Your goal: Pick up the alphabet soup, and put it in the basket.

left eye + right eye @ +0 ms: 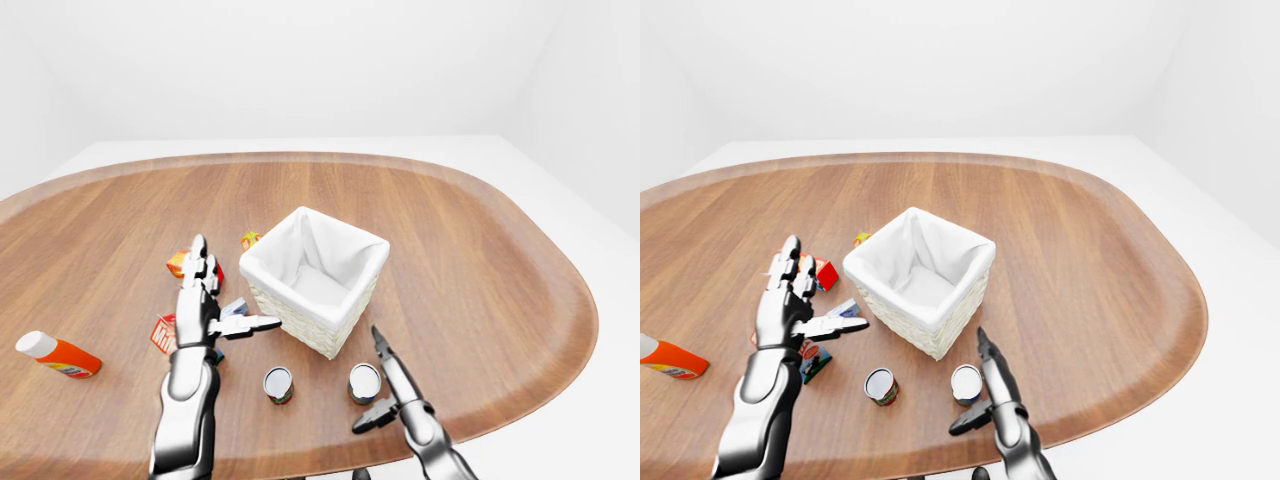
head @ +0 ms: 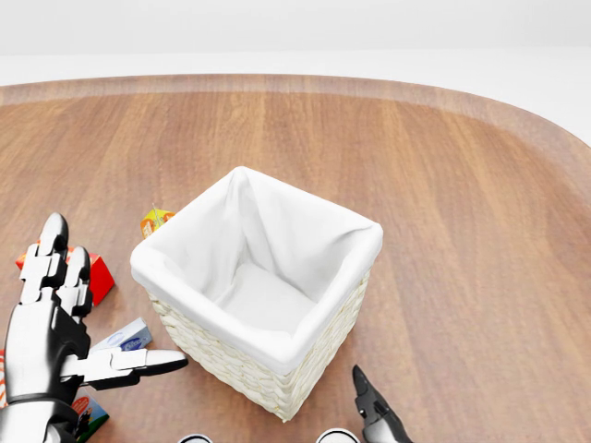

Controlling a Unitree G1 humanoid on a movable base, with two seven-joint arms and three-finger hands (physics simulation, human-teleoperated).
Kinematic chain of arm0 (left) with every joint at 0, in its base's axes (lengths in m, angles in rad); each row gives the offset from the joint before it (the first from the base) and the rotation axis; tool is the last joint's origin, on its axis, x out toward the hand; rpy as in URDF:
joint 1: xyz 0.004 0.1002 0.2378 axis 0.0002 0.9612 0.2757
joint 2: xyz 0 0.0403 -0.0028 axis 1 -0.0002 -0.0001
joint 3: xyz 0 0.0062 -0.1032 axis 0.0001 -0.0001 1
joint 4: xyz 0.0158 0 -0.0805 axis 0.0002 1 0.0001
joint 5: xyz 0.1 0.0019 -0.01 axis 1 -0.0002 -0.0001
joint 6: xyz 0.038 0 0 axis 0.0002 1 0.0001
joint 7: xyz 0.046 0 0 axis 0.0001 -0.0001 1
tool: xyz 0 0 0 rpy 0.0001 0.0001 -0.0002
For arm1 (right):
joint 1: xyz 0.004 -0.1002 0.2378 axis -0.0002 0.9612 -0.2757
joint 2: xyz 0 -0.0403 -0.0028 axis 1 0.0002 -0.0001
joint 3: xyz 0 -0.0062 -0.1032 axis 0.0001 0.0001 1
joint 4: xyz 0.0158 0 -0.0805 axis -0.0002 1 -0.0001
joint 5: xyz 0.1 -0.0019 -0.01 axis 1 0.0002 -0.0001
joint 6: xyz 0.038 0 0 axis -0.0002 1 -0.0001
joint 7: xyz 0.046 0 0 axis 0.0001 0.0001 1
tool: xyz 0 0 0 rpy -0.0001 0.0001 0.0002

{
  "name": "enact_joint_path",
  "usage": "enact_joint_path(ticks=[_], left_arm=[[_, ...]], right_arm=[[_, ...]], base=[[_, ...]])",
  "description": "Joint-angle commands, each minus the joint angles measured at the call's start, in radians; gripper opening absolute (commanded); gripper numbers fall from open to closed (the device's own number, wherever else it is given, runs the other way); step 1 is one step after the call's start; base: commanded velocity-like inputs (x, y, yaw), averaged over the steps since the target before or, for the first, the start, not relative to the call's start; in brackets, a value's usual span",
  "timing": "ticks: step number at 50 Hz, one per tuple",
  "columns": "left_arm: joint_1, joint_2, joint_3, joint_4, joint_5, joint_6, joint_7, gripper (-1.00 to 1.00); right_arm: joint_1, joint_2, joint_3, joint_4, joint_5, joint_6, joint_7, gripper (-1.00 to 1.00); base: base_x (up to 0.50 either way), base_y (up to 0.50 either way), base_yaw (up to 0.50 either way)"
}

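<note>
Rounded wooden table [image 1: 480, 250], white walls

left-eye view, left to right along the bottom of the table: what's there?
Orange bottle → left hand → left can → right can → right hand. The basket sits higher, above the two cans.

Your head view looks steeply down, close on the basket [image 2: 263, 286], both eye views wider, sharing the whole table [image 1: 480, 260].
</note>
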Motion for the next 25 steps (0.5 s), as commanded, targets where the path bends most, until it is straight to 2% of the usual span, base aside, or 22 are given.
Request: enact_joint_path(ticks=[1,7,8,9,10,25], left_arm=[[-0.002,0.000,-0.001,0.006,0.001,0.000,0.000,1.00],[0.003,-0.001,-0.003,-0.003,0.002,0.000,0.001,1.00],[0.002,-0.001,-0.002,-0.001,0.002,0.000,0.001,1.00],[0.002,-0.001,-0.002,-0.001,0.002,0.000,0.001,1.00],[0.002,-0.001,-0.002,-0.001,0.002,0.000,0.001,1.00],[0.002,0.000,-0.002,0.002,0.002,-0.001,0.002,1.00]], right_arm=[[-0.010,0.004,0.002,0.015,-0.008,0.000,-0.006,1.00],[-0.013,0.004,0.004,0.027,-0.012,0.000,-0.009,1.00],[-0.009,0.004,0.005,0.021,-0.012,0.000,-0.004,0.16],[-0.006,0.004,0.006,0.015,-0.012,0.000,-0.002,-0.48],[-0.001,0.004,0.008,0.008,-0.012,0.000,0.003,-1.00],[-0.003,0.002,0.002,0.009,-0.007,0.000,0.001,-1.00]], base=[[0.00,0.00,0.00],[0.00,0.00,0.00],[0.00,0.00,0.00],[0.00,0.00,0.00],[0.00,0.00,0.00],[0.00,0.00,0.00]])
